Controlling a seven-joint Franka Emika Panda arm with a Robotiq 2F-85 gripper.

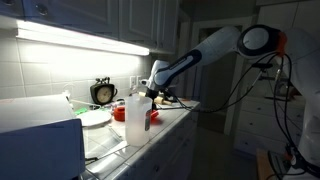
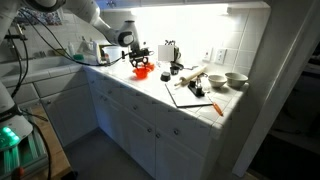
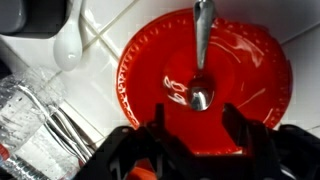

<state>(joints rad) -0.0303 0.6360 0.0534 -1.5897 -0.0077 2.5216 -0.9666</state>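
A red bowl (image 3: 240, 70) lies on the white tiled counter and fills most of the wrist view. A metal spoon (image 3: 201, 60) lies in it, handle pointing to the top of the picture and bowl near the red bowl's middle. My gripper (image 3: 195, 125) hangs just above the red bowl with its two dark fingers spread apart. The spoon's bowl sits just beyond the gap between them, and nothing is held. In both exterior views the gripper (image 1: 152, 92) (image 2: 138, 56) hovers over the red bowl (image 1: 150, 116) (image 2: 142, 71).
A white spoon (image 3: 68, 48) and a clear plastic container (image 3: 25, 120) lie left of the red bowl. A clear jug (image 1: 135, 120), a clock (image 1: 103, 92) and white dishes (image 1: 95, 118) stand nearby. Farther along the counter are a board (image 2: 190, 96) and bowls (image 2: 237, 78).
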